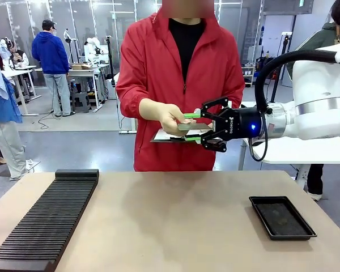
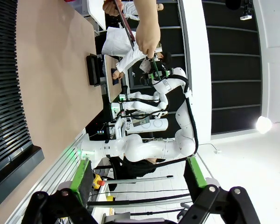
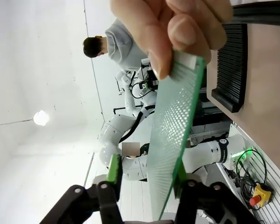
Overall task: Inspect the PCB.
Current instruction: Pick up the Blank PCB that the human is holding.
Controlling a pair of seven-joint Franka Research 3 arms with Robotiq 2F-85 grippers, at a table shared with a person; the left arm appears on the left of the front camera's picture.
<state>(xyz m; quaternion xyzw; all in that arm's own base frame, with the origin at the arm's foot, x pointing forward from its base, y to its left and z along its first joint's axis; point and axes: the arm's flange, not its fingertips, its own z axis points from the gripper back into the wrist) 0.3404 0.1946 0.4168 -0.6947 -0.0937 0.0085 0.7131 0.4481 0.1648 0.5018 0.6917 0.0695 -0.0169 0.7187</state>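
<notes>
Across the table, the person's hand (image 1: 169, 118) holds out the PCB (image 1: 196, 127), a thin green board seen edge-on at chest height. My right gripper (image 1: 191, 126) reaches in from the right, one finger above the board's free end and one below, with gaps still showing, and it is closing. In the right wrist view the speckled PCB (image 3: 175, 126) runs from the person's fingertips (image 3: 177, 28) down between my green pads (image 3: 114, 172), close to one pad and apart from the other. My left gripper (image 2: 136, 177) is open and holds nothing.
A long black slotted rack (image 1: 45, 218) lies on the table's left side. A shallow black tray (image 1: 281, 217) sits at the right. The person's other hand holds a clipboard with white paper just below the PCB. Bare tabletop (image 1: 170, 226) lies between rack and tray.
</notes>
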